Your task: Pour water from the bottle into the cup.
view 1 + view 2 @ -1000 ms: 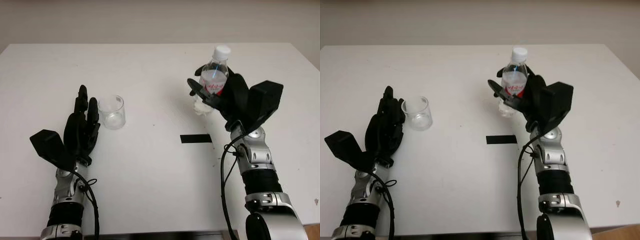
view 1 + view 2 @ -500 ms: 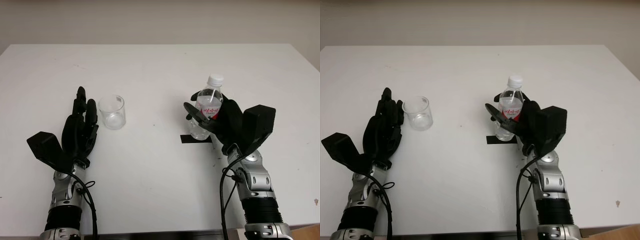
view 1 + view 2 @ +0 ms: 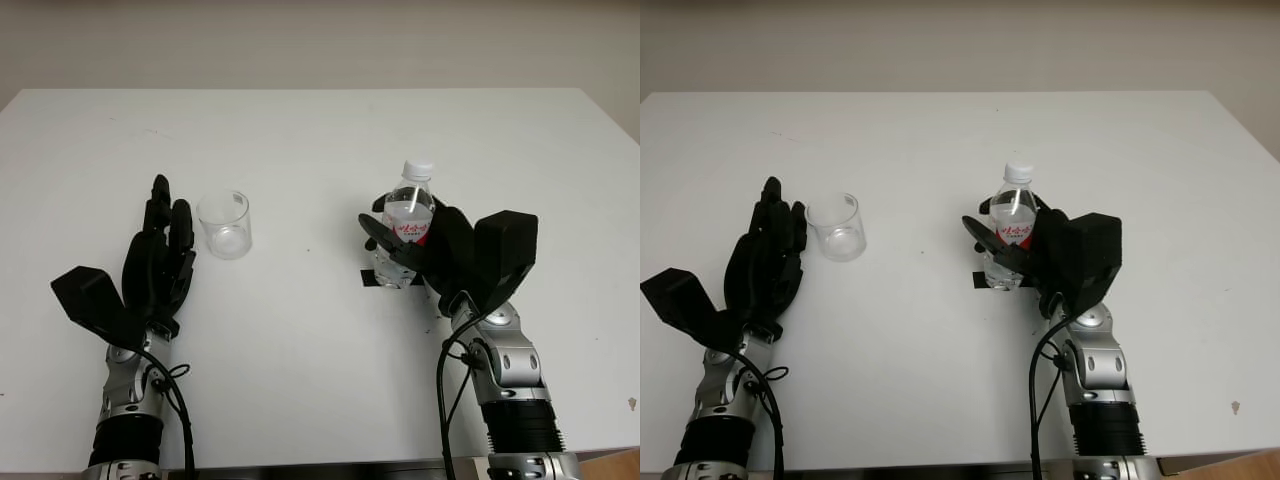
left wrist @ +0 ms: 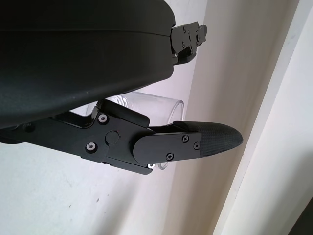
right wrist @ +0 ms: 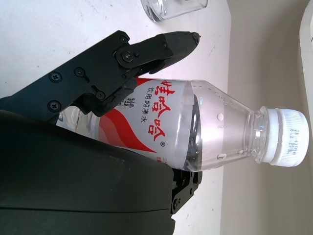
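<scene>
A clear water bottle with a red-and-white label and a white cap stands upright over a black tape mark right of the table's middle. My right hand is shut on the bottle, fingers wrapped around its labelled body. A clear cup stands upright left of centre, apparently without water. My left hand is open just to the left of the cup and does not touch it. In the left wrist view the cup sits behind a black finger.
The white table stretches bare behind both objects, and a pale wall lies beyond its far edge. A wide gap of bare tabletop separates the cup from the bottle. The cup's base also appears in the right wrist view.
My right hand has brought the bottle down and nearer, from raised at the right back to the black tape mark. The left hand and the cup have hardly moved.
</scene>
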